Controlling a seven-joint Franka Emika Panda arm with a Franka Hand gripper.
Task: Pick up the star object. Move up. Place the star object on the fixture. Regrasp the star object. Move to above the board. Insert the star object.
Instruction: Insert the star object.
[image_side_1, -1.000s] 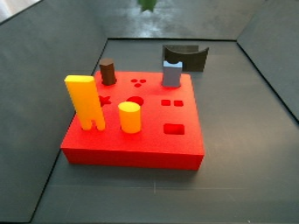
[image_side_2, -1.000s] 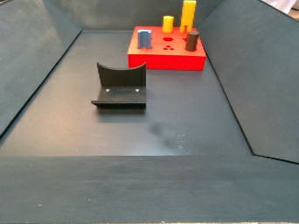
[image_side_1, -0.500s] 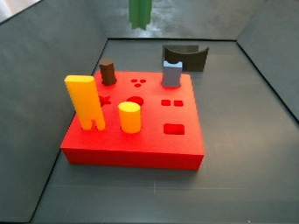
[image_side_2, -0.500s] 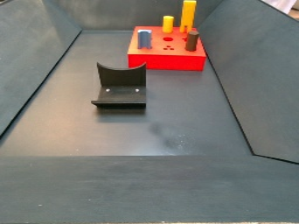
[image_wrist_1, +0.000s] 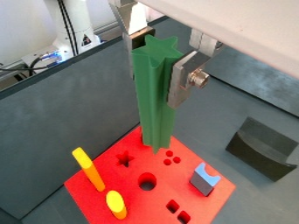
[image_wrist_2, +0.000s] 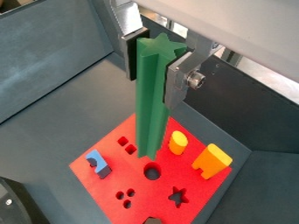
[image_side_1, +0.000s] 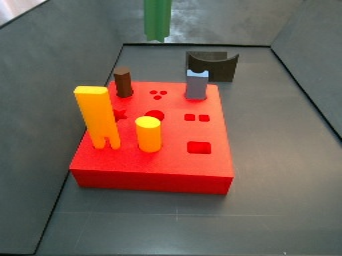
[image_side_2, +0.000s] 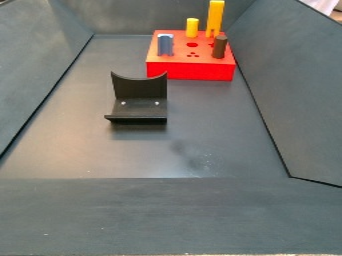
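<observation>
The gripper (image_wrist_1: 156, 54) hangs high above the board (image_wrist_1: 140, 194), its silver fingers (image_wrist_1: 179, 77) closed on the upper end of the star object (image_wrist_1: 153, 101), seen in both wrist views. The green bar hangs upright, its lower end well clear of the red slab. In a side view only the bar's lower end (image_side_1: 158, 17) shows at the top edge, left of centre, above and behind the board (image_side_1: 154, 150). On the board stand a tall yellow peg (image_side_1: 95, 116), a short yellow peg (image_side_1: 148, 133), a brown peg (image_side_1: 123, 81) and a grey-blue peg (image_side_1: 198, 84). The fixture (image_side_2: 138, 97) sits on the floor, apart from the board (image_side_2: 191, 58).
</observation>
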